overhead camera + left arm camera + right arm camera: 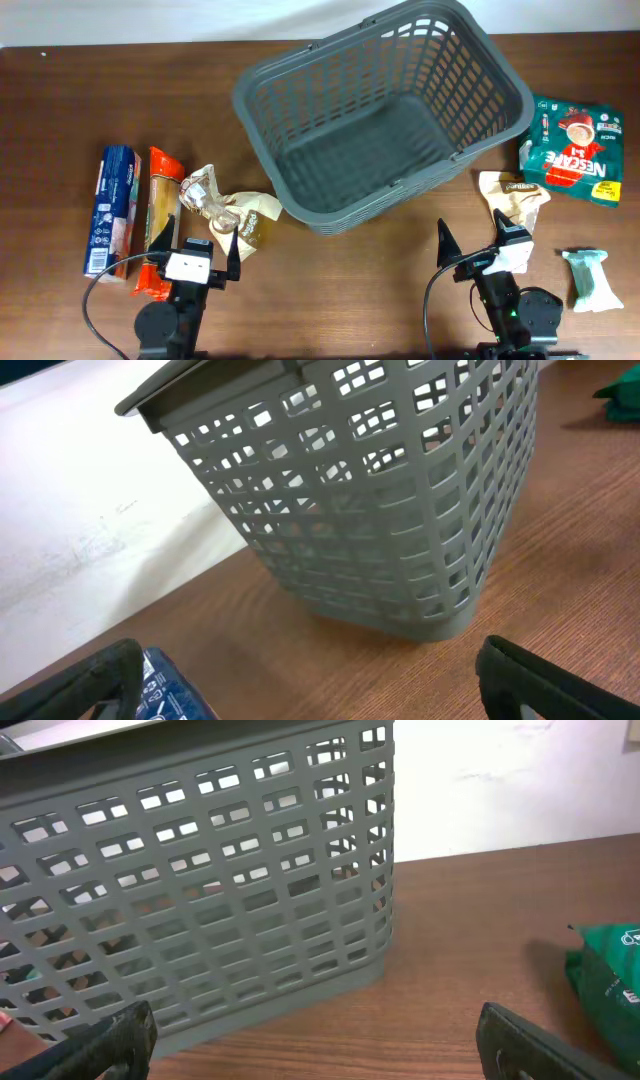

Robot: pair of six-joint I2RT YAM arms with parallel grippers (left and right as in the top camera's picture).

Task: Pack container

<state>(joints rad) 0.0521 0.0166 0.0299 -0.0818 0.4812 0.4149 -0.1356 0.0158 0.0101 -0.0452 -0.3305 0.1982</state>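
Note:
The container (465, 75), a large dark grey lattice basket, stands empty at the back centre of the brown table, turned at an angle. My left gripper (197, 245) sits at the front left, open, with nothing between its fingers. In the left wrist view the basket's corner (380, 510) rises ahead of the open gripper (310, 690), and a blue packet (165, 695) lies by the left finger. My right gripper (472, 243) is at the front right, open and empty. In the right wrist view the basket's slotted wall (220, 890) stands ahead of the open gripper (320, 1050).
Left of the basket lie a blue packet (112, 208), an orange pasta packet (160, 215) and a crumpled clear-and-tan bag (230, 215). To the right are a green Nescafe pack (575, 150), also seen as a green pack (610, 985), a beige packet (513, 198) and a pale green packet (590, 278).

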